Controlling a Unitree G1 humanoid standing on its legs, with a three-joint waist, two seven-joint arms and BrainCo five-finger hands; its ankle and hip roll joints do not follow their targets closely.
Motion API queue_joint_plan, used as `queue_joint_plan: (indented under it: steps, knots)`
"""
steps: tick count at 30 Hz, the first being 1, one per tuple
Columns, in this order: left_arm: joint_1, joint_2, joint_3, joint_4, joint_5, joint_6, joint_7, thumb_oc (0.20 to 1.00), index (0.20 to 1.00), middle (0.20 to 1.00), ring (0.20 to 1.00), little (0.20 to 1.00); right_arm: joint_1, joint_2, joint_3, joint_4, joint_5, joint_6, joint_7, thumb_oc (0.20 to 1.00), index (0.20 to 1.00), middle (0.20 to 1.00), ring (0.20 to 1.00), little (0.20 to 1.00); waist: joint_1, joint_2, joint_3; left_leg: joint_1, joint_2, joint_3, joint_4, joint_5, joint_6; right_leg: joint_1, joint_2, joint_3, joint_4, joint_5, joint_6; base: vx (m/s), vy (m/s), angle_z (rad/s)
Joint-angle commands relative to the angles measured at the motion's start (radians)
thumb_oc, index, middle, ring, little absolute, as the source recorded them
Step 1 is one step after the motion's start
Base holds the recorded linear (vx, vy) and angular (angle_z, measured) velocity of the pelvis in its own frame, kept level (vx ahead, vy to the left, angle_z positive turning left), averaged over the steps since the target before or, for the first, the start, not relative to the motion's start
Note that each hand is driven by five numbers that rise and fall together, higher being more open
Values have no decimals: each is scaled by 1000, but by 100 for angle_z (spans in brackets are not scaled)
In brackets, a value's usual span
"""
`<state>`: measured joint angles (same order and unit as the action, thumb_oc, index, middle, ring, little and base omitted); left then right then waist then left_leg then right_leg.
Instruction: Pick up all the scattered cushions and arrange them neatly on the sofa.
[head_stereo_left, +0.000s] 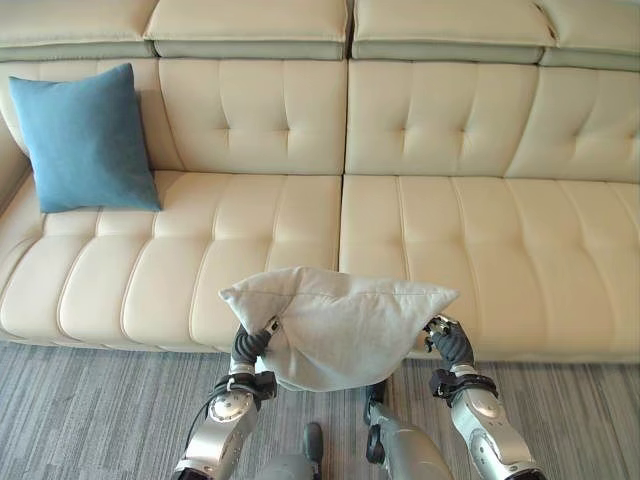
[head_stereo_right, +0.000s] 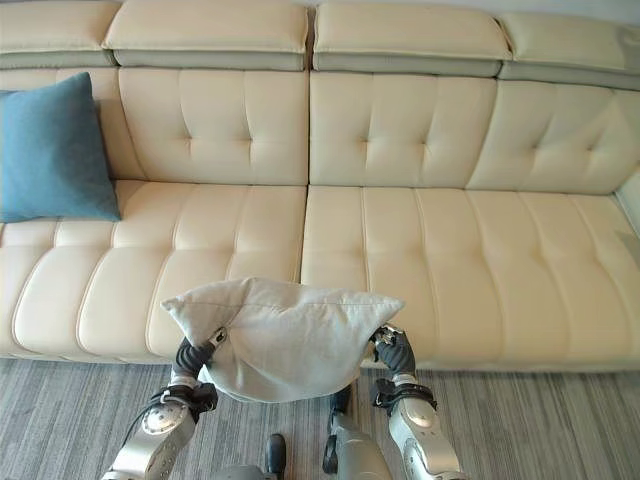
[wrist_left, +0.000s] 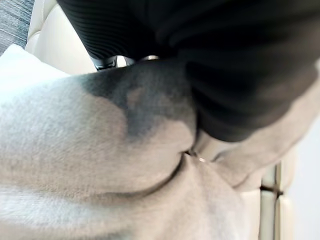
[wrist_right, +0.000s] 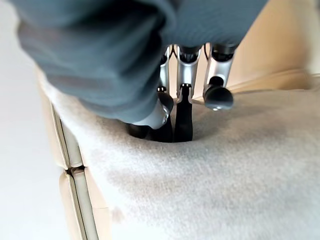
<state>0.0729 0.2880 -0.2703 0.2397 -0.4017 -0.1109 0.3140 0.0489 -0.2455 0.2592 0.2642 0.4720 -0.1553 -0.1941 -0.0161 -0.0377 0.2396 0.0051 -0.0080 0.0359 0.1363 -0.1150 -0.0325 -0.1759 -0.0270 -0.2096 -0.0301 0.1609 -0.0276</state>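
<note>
A pale grey cushion (head_stereo_left: 340, 325) hangs in the air in front of the sofa's front edge, near the seam between the two middle seats. My left hand (head_stereo_left: 250, 345) grips its left side and my right hand (head_stereo_left: 450, 343) grips its right side. In the right wrist view the dark-tipped fingers (wrist_right: 182, 112) dig into the cushion's fabric (wrist_right: 225, 165). The left wrist view has the fabric (wrist_left: 100, 150) creased and bunched under that hand's dark cover. A blue cushion (head_stereo_left: 85, 140) leans upright against the backrest at the sofa's left end.
The cream leather sofa (head_stereo_left: 450, 230) spans the whole width, its middle and right seats bare. Grey striped carpet (head_stereo_left: 90, 410) runs along its front.
</note>
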Motion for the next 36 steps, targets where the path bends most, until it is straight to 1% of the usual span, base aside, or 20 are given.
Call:
queue_joint_plan:
  steps: [1, 2, 4, 6, 7, 8, 9, 10, 11, 12, 13, 14, 16, 18, 19, 20, 22, 27, 33, 36]
  knots:
    - [-93, -31, -39, -137, 19, -108, -47, 200, 200, 200, 200, 200, -66, -18, 8, -104, 2, -85, 37, 200, 200, 200, 200, 200, -5, 14, 3, -38, 13, -23, 285, 75, -51, 96, 12, 10, 8, -191, 81, 147, -151, 13]
    - [-97, -32, -40, -137, 15, -108, -49, 200, 200, 200, 200, 200, -65, -24, 9, -102, 0, -83, 37, 200, 200, 200, 200, 200, 0, 13, 11, -64, 9, -33, 334, 95, -59, 113, 15, 9, 1, -198, 74, 100, -87, -8]
    - [-94, -34, -39, -135, 16, -106, -48, 200, 200, 200, 200, 200, -64, -25, 7, -95, -1, -81, 36, 200, 200, 200, 200, 200, 1, 11, 13, -78, 12, -33, 350, 98, -56, 129, 16, 7, -8, -206, 68, 129, -99, -23]
    - [-94, -36, -38, -131, 15, -99, -47, 200, 200, 200, 200, 200, -64, -24, 0, -100, 2, -78, 34, 200, 200, 200, 200, 200, 3, -5, 15, -124, 16, -24, 267, 62, -33, 159, 0, 5, -21, -216, 69, 165, -93, -11]
    - [-92, -35, -38, -131, 18, -96, -46, 200, 200, 200, 200, 200, -66, -22, 0, -105, 7, -80, 34, 200, 200, 200, 200, 200, 1, -13, 11, -133, 19, -23, 194, 28, -19, 162, -7, 5, -22, -218, 75, 141, -36, 16]
    - [-89, -36, -39, -133, 20, -94, -45, 200, 200, 200, 200, 200, -67, -22, 0, -108, 6, -80, 34, 200, 200, 200, 200, 200, -1, -16, 8, -125, 22, -23, 121, 15, -13, 164, -11, 7, -20, -221, 78, 145, -9, 22]
    - [-88, -38, -42, -131, 24, -92, -40, 200, 200, 200, 200, 200, -66, -20, 3, -110, 1, -82, 32, 200, 200, 200, 200, 200, -3, -16, 5, -109, 33, -30, 4, 45, -14, 167, -12, 8, -19, -226, 79, 138, 23, 10]
    - [-88, -40, -48, -129, 27, -90, -37, 200, 200, 200, 200, 200, -68, -19, 4, -112, -2, -82, 28, 200, 200, 200, 200, 200, -6, -11, 1, -115, 50, -38, -69, 91, -21, 171, -10, 7, -19, -229, 79, 95, 21, -3]
    - [-88, -40, -48, -129, 27, -90, -37, 200, 200, 200, 200, 200, -67, -19, 5, -112, -2, -82, 28, 200, 200, 200, 200, 200, -7, -12, 1, -107, 50, -38, -84, 99, -21, 172, -11, 6, -19, -230, 79, 124, 63, -13]
    - [-88, -45, -52, -123, 36, -88, -31, 200, 200, 200, 200, 200, -68, -20, 8, -119, -14, -83, 22, 200, 200, 200, 200, 200, -9, -1, -3, -117, 63, -60, -163, 165, -37, 182, -7, 9, -18, -238, 76, 81, 45, -17]
    - [-88, -46, -52, -123, 36, -88, -31, 200, 200, 200, 200, 200, -68, -20, 8, -119, -14, -83, 22, 200, 200, 200, 200, 200, -10, -1, -3, -113, 63, -60, -169, 169, -37, 182, -7, 8, -18, -238, 76, 199, 121, -18]
    - [-92, -53, -53, -112, 36, -87, -28, 200, 200, 200, 200, 200, -75, -20, 12, -116, -23, -78, 22, 200, 200, 200, 200, 200, -9, 5, -11, -98, 61, -75, -184, 171, -43, 204, -4, 29, -14, -250, 75, 199, 132, -8]
    - [-92, -57, -59, -110, 39, -90, -30, 200, 200, 200, 200, 200, -78, -18, 16, -118, -40, -75, 20, 200, 200, 200, 200, 200, -11, 10, -25, -70, 62, -55, -196, 163, -48, 227, -7, 33, -16, -253, 79, 228, 159, -14]
    - [-98, -58, -68, -103, 43, -92, -26, 200, 200, 200, 200, 200, -88, -11, 15, -121, -55, -73, 8, 200, 200, 200, 200, 200, -10, 13, -38, -25, 55, -48, -224, 157, -42, 256, -15, 45, -32, -249, 82, 171, 133, -27]
    - [-98, -58, -69, -103, 43, -92, -26, 200, 200, 200, 200, 200, -88, -11, 15, -121, -55, -73, 8, 200, 200, 200, 200, 200, -10, 13, -38, -25, 56, -48, -224, 157, -42, 256, -15, 45, -32, -249, 82, 183, 153, -11]
    - [-118, -56, -78, -100, 48, -92, -19, 200, 200, 200, 200, 200, -117, -3, 20, -125, -71, -71, -9, 200, 200, 200, 200, 200, -11, 9, -52, -4, 49, -35, -224, 140, -36, 272, -23, 49, -45, -242, 89, 160, 146, -12]
    - [-158, -53, -87, -94, 55, -94, -1, 200, 200, 200, 200, 200, -168, 7, 33, -119, -83, -70, -29, 200, 200, 200, 200, 200, -9, 2, -61, 9, 44, -18, -224, 124, -27, 281, -31, 58, -56, -237, 99, 167, 164, -8]
    - [-303, -56, -108, -76, 54, -106, 58, 200, 200, 200, 200, 200, -317, 13, 53, -110, -108, -62, -91, 200, 200, 200, 200, 200, -6, -12, -75, 17, 33, 11, -224, 98, -7, 268, -47, 79, -57, -227, 118, 91, 116, -16]
    - [-415, -68, -125, -43, 31, -117, 100, 200, 200, 200, 200, 200, -411, 30, 72, -111, -112, -54, -122, 200, 200, 200, 200, 200, -7, -22, -84, 9, 29, 18, -224, 86, 4, 247, -54, 92, -57, -224, 128, 72, 67, -9]
    - [-493, -75, -143, 10, 22, -126, 128, 200, 200, 200, 200, 200, -478, 48, 92, -73, -105, -59, -142, 200, 200, 200, 200, 200, -7, -27, -83, -3, 29, 22, -224, 86, 6, 228, -54, 99, -57, -220, 132, 41, 37, -3]
